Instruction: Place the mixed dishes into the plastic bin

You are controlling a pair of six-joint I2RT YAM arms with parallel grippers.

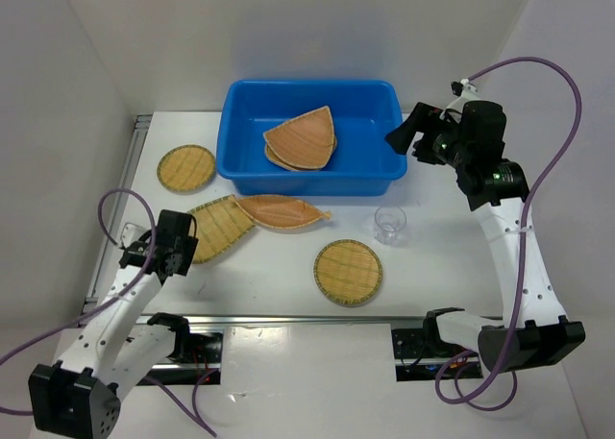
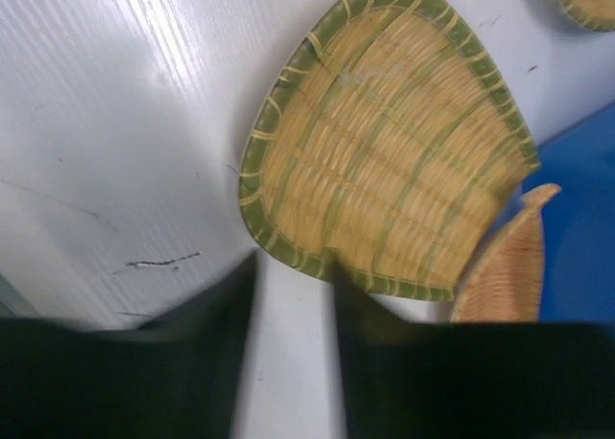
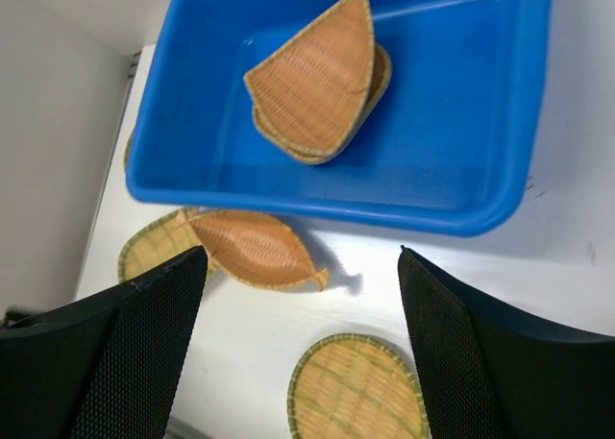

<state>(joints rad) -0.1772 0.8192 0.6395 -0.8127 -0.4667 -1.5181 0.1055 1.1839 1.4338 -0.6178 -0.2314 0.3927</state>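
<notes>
The left gripper (image 2: 293, 285), spread, lines up on the edge of the green-rimmed tray (image 2: 384, 141), seemingly to pinch it. The right gripper (image 3: 300, 256) hangs spread and empty by the bin (image 1: 235, 122), which holds two trays (image 1: 303, 139).

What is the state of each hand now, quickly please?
Left hand: open, holding nothing, close by the green-rimmed tray.
Right hand: wide open, holding nothing.

Two stacked trays (image 1: 303, 139) lie in the bin (image 1: 365, 122), with a round tray (image 1: 186, 167) to its left. Before the bin, a wide tray (image 1: 219, 230) touches a leaf tray (image 1: 281, 211), and a cup (image 1: 390, 224) stands further right. A second round tray (image 1: 348, 272) lies nearest.
</notes>
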